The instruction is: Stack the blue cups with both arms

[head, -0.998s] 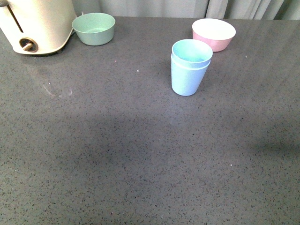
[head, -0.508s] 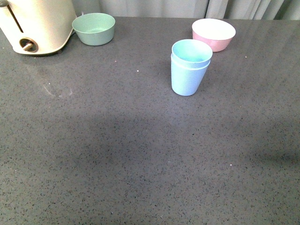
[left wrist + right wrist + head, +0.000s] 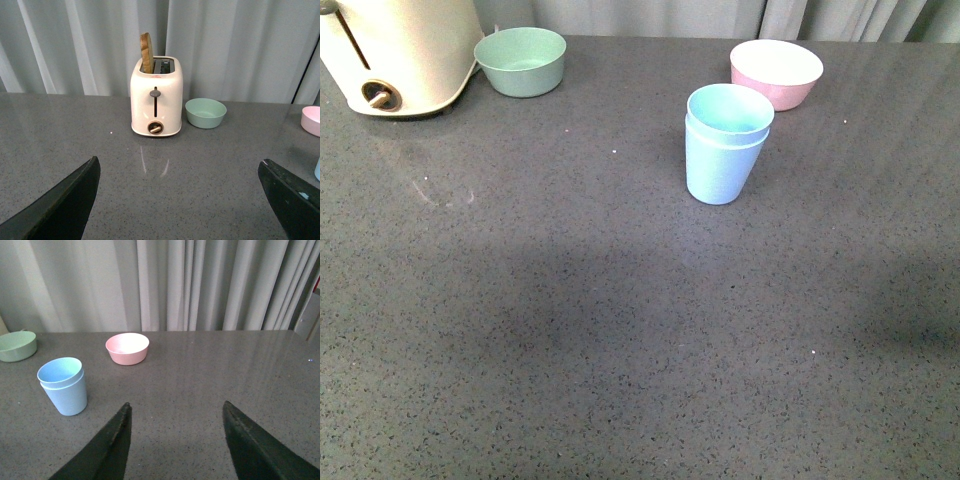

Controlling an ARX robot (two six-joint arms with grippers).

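The left gripper is wide open, the right one is about half open and still opening, and both hold nothing: the left gripper [image 3: 180, 200] and the right gripper [image 3: 177, 440] each hang over bare table [image 3: 570, 330]. One blue cup sits inside the other, and the blue cups [image 3: 725, 143] stand upright on the table. A pink bowl [image 3: 776, 72] is just behind them, and a green bowl [image 3: 521, 61] sits beside a toaster [image 3: 395, 50] farther off.

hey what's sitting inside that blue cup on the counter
A second blue cup is nested inside the outer blue cup; only its rim sticks out above. The inner cup looks empty, though its lower body is covered.
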